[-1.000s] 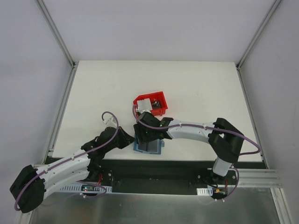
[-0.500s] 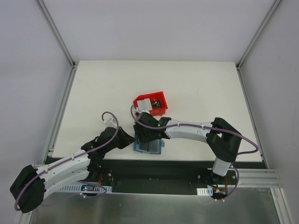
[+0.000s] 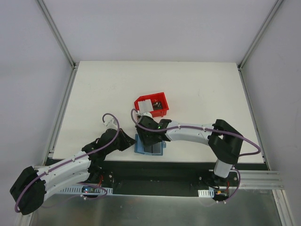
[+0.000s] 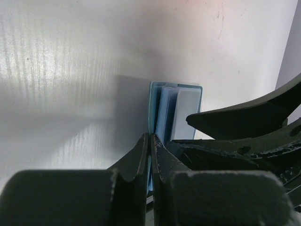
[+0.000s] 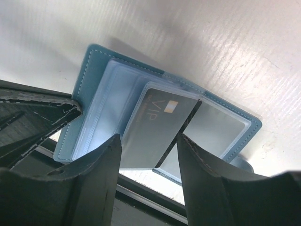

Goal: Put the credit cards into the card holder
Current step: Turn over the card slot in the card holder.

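Right arm (image 3: 188, 133) low over card holder (image 3: 149, 149)

Left claw (image 4: 149, 141) pinched shut, right claw (image 5: 148, 141) parted, arms angled inward

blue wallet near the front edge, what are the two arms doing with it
The left gripper is shut on one edge of the open card holder, holding it in place. The right gripper is over it with a finger on each side of a grey card marked VIP. The card lies partly inside a clear pocket, with its near end sticking out. It is unclear whether the fingers are actually squeezing the card. The red bin stands just behind.
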`<state>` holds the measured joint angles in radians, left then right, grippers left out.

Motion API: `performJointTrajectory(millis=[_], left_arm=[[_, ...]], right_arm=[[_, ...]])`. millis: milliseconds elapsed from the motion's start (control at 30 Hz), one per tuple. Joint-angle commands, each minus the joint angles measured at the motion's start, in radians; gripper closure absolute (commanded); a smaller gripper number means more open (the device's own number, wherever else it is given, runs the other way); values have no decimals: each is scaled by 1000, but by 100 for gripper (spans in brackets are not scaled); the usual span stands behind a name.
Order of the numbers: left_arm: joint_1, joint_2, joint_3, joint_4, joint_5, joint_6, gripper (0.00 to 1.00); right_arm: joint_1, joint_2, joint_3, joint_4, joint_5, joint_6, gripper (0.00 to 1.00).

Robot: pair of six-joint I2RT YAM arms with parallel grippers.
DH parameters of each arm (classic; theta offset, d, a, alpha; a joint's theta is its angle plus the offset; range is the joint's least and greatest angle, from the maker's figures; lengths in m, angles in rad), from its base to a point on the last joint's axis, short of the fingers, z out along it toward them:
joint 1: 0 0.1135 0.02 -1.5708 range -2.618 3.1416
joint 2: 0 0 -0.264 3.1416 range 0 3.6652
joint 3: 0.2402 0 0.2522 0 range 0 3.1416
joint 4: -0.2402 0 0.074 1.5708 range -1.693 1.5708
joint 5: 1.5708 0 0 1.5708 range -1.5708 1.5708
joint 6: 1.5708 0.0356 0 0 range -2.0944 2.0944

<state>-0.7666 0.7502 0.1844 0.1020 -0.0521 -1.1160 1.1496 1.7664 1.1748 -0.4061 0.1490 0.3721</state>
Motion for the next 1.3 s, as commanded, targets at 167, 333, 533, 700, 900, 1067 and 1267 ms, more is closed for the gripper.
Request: performJointTrajectory(millis=[167, 333, 533, 700, 900, 1067, 1267], left_arm=[[-8, -8, -10, 33, 5, -10, 100], [-8, -12, -13, 31, 3, -11, 100], [-8, -11, -14, 33, -3, -11, 100], [-8, -2, -25, 33, -11, -21, 100], [-8, -5, -34, 33, -15, -30, 100], [-7, 0, -37, 33, -18, -30, 100], [-8, 8, -36, 33, -14, -31, 100]], right_arm=[[13, -42, 46, -111, 86, -19, 50], [16, -45, 54, -137, 107, -22, 52], [18, -84, 46, -184, 145, -21, 52], [16, -148, -9, -194, 162, -7, 52], [9, -217, -76, -209, 170, 13, 52], [-5, -251, -121, -209, 176, 24, 52], [-37, -265, -98, -203, 167, -16, 52]])
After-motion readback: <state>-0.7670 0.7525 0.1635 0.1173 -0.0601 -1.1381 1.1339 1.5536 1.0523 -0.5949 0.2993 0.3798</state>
